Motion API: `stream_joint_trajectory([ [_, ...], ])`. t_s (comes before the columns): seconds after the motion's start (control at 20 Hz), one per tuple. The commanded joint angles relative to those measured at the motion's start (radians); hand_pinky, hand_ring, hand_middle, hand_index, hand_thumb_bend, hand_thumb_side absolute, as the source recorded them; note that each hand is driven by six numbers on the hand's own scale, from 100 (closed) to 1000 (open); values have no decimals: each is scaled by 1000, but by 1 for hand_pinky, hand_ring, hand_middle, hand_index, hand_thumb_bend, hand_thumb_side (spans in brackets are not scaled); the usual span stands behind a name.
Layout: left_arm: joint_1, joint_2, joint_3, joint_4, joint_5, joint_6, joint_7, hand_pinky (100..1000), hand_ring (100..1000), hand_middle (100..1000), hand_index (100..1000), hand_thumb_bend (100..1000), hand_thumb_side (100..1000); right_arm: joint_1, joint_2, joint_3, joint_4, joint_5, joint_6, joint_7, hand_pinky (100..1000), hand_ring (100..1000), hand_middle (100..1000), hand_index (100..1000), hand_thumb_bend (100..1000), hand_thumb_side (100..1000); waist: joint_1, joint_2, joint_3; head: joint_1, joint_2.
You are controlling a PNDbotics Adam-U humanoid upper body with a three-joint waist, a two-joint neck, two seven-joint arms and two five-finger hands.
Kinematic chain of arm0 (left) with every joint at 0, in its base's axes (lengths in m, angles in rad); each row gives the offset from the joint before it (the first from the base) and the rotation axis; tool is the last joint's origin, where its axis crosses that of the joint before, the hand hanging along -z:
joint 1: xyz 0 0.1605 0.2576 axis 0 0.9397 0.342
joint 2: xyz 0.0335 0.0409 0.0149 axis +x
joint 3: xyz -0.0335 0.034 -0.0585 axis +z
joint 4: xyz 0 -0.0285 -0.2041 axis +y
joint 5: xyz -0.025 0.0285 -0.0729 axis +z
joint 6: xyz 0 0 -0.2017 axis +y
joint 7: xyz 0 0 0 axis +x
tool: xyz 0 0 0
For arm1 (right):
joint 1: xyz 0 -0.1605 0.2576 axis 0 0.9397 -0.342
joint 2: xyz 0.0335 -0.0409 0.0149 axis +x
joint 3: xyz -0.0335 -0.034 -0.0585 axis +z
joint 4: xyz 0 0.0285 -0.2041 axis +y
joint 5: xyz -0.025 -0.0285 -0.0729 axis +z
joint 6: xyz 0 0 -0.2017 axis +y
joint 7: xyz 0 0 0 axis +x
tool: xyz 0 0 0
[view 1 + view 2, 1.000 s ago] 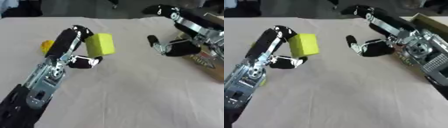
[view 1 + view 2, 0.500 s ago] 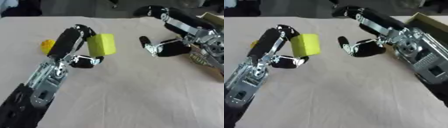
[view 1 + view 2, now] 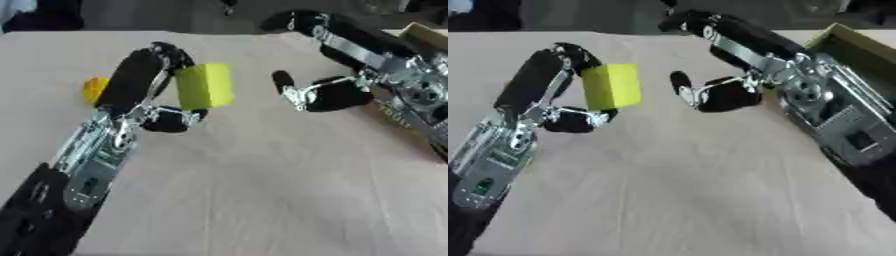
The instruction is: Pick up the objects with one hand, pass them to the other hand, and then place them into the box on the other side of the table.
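Note:
A yellow-green block [image 3: 205, 85] hangs above the table, pinched between the fingers and thumb of my left hand [image 3: 156, 75]. My right hand [image 3: 322, 94] is a short way to the block's right, open, thumb and fingers spread towards it, not touching it. A small yellow-orange object [image 3: 94, 89] lies on the table behind my left arm, partly hidden. The cardboard box [image 3: 852, 50] stands at the right edge, behind my right arm.
The table [image 3: 262, 190] is covered in a pale beige cloth. My right forearm [image 3: 824, 110] lies across the right side in front of the box. Dark shapes line the far edge.
My right hand has moved left, closing the gap to the block. My left hand holds the block in about the same place.

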Motion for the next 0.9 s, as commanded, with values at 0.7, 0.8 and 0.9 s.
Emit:
stream_joint_trajectory([
  [0.7,0,-1,28,-24,-100,-26,-11,589,544,479,469,451,100,-42,51,22,-10,-24,115,67,1000,1000,967,1000,100,199,1,-45,-7,-4,18],
  [0.8,-2,-5,36,-18,-106,-27,-5,586,541,475,467,442,100,-45,58,24,-10,-33,138,77,1000,1000,968,1000,100,200,1,-45,-8,-2,18],
  [0.9,-1,-10,46,-12,-104,-32,4,580,537,470,465,426,100,-48,63,24,-10,-34,162,81,1000,1000,967,1000,100,199,-1,-45,-10,1,17],
])
